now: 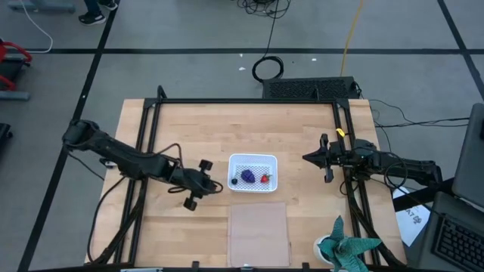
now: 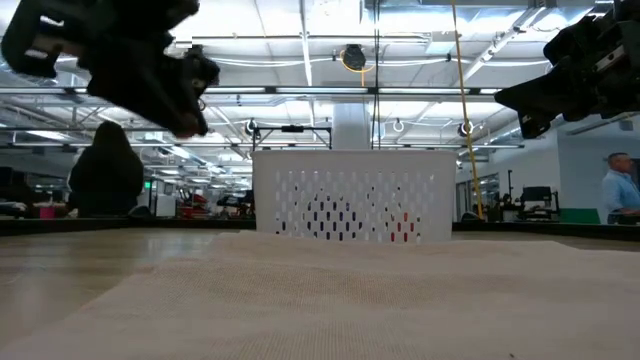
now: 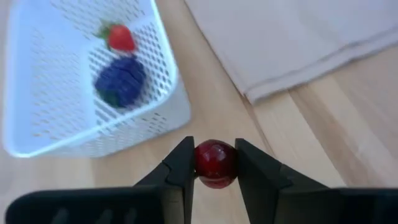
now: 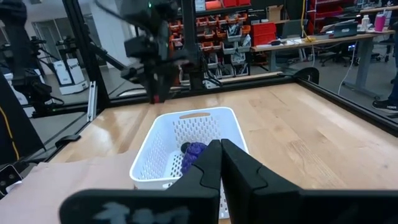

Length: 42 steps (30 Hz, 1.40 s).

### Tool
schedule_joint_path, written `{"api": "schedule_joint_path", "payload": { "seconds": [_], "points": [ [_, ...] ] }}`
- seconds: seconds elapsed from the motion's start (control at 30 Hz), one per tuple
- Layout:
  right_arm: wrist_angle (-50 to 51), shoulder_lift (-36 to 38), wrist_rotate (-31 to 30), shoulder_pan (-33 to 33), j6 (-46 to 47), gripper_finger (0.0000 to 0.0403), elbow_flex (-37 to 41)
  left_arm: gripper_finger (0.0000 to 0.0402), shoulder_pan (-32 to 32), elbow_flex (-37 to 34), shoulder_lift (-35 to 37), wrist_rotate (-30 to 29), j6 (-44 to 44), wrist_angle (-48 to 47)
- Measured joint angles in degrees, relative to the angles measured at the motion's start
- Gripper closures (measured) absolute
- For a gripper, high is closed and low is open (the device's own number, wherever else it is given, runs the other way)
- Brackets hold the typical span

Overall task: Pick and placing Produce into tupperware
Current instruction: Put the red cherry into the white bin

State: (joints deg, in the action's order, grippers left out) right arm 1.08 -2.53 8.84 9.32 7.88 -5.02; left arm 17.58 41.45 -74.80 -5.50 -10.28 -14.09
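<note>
White tub [image 1: 253,160] holds strawberry [image 1: 265,178], grapes [image 1: 247,175], berry [image 1: 234,180].

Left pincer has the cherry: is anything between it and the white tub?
Nothing visible. The left pincer grips the small red cherry just outside the white perforated plastic tub; only bare wooden table lies between. The flat tan panel sits off to the side.

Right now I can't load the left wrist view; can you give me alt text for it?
The left pincer is shut on a small red cherry, held between its two dark fingers above the wooden table. Just beyond sits the white tupperware, holding a red strawberry and a purple grape bunch. A pale tan panel lies beside it.
</note>
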Motion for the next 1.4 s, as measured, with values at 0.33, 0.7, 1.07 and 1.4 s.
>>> {"api": "schedule_joint_path", "payload": {
  "seconds": [0.33, 0.7, 1.07, 1.4],
  "points": [
    [0.00, 0.00, 0.00, 0.01, 0.00, 0.0403, 0.00, 0.0309, -2.28, 0.02, 7.53, -1.15, 0.21, 0.13],
    [0.00, 0.00, 0.01, 0.02, 0.00, 0.0403, 0.00, 0.0309, -2.81, 0.06, 16.43, -11.51, -2.57, -5.78],
    [0.00, 0.00, 0.01, 0.01, 0.00, 0.0403, 0.00, 0.0309, -7.26, -2.66, 25.66, -11.00, -0.59, -9.84],
    [0.00, 0.00, 0.02, 0.01, 0.00, 0.0403, 0.00, 0.0309, -13.68, -15.66, 32.26, 1.52, -1.88, 6.64]
  ]
}}
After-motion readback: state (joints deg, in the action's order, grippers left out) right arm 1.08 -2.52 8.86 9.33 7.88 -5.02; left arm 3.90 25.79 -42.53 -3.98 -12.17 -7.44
